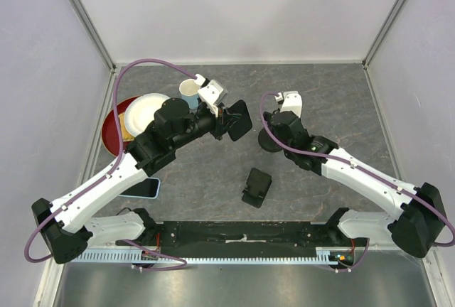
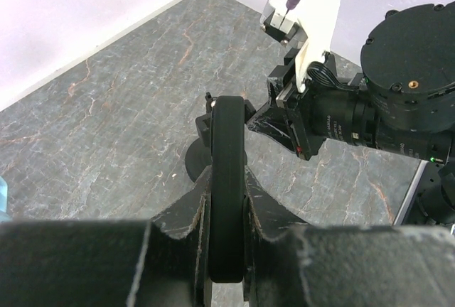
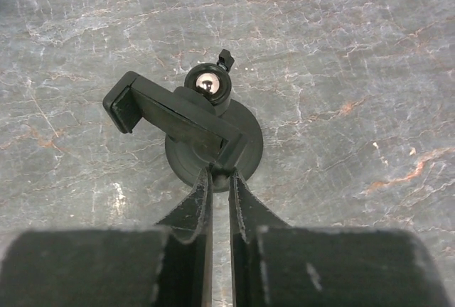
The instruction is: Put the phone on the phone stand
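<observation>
My left gripper (image 2: pixel 227 187) is shut on a black phone (image 2: pixel 227 126), held edge-on above the table; from above the phone (image 1: pixel 239 119) hangs just left of the right arm. The phone stand (image 3: pixel 174 119) is black, with a round base, a ball joint and a tilted cradle, and it stands on the table under my right wrist. My right gripper (image 3: pixel 220 172) has its fingertips almost shut, empty, at the lower lip of the cradle. In the top view the phone stand (image 1: pixel 268 141) is partly hidden by the right gripper (image 1: pixel 274 131). The stand's base (image 2: pixel 193 162) shows just beyond the held phone.
A red plate (image 1: pixel 112 131) with a white plate (image 1: pixel 146 111) on it and a pale cup (image 1: pixel 188 92) sit at the back left. A light-blue phone (image 1: pixel 146 188) lies under the left arm. A small black object (image 1: pixel 256 187) lies at the front centre.
</observation>
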You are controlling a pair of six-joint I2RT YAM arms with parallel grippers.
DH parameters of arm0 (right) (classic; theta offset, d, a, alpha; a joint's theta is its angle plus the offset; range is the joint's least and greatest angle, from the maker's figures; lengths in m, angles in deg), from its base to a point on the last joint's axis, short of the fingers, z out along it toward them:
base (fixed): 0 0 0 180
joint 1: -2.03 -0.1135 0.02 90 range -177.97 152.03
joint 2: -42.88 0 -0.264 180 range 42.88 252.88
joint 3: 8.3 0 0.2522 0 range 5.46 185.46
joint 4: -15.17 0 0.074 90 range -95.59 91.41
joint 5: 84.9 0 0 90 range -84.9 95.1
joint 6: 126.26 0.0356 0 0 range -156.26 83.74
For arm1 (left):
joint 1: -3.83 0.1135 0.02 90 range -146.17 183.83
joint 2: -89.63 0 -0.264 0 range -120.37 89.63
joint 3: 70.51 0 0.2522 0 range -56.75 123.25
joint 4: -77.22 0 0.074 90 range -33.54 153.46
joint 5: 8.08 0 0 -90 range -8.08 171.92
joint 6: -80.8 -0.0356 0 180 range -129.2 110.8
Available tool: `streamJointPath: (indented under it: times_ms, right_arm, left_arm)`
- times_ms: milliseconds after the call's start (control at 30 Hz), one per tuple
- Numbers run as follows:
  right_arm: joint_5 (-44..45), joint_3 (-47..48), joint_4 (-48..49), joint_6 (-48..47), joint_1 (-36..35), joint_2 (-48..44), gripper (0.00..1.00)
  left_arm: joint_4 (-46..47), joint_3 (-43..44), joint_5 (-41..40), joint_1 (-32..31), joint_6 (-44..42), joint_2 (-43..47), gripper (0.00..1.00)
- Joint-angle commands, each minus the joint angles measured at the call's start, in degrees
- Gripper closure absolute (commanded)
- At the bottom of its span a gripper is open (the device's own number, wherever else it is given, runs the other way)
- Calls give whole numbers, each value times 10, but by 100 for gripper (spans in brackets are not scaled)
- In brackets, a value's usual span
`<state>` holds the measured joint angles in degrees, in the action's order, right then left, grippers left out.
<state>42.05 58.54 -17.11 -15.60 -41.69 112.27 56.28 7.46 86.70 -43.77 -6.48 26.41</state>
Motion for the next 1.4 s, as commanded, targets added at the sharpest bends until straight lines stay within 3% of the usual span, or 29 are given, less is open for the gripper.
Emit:
streamJointPath:
  times_ms: [0,33,233,467,967,1100,1233,1367]
  right_arm:
    - [-1,-1,52,-46,5,-4,94]
    - [-10,-4,59,-54,5,-11,100]
    - [-154,-46,117,-124,6,-57,100]
    - [-326,-37,118,-136,10,-61,100]
    - [-369,-50,148,-142,12,-48,100]
    - [-340,-48,142,-135,12,-57,86]
    - [-195,-53,94,-82,12,-91,77]
    - [-244,-89,106,-95,13,-137,70]
  left_arm:
    - [60,9,18,0,-17,6,98]
    - [60,10,24,0,-18,5,98]
    - [56,15,105,0,-45,8,98]
    - [57,16,197,10,-61,28,98]
    - [66,0,207,35,-85,28,98]
    - [67,-2,208,37,-85,21,98]
    - [69,-4,229,36,-84,-1,98]
    - [89,-3,254,50,-68,-16,98]
